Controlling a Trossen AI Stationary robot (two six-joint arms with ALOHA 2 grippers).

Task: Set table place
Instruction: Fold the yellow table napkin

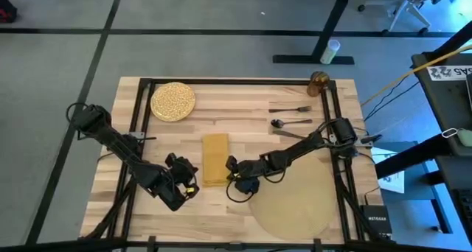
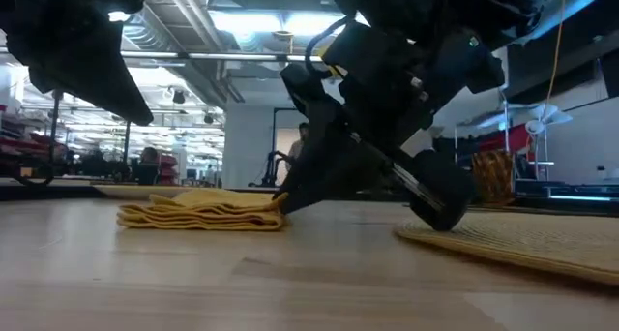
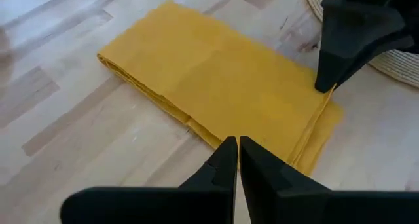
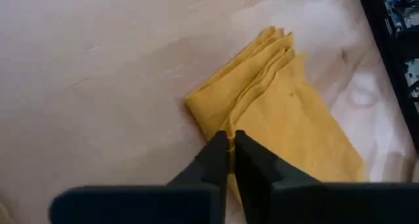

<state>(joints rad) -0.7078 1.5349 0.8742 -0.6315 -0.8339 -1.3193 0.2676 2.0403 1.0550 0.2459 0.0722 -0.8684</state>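
The mustard-yellow napkin lies folded flat on the table, left of the round tan placemat. My right gripper is down at the napkin's right long edge, shut on it. My left gripper is shut and hovers above the table just left of the napkin's near end, its tips over the napkin's edge without touching. The speckled plate rests at the far left. Fork, spoon and amber glass lie at the far right. My right gripper has its fingertips on the napkin's right long edge, near the near end, closed together there. The fingers slant down from the table's right side. How many layers lie between them does not show. The napkin stays flat on the table.
The placemat's edge lies right beside my right gripper, under its arm. Black rails frame the tabletop. Bare wood lies between plate, napkin and cutlery. A person shows far off in the room behind the table.
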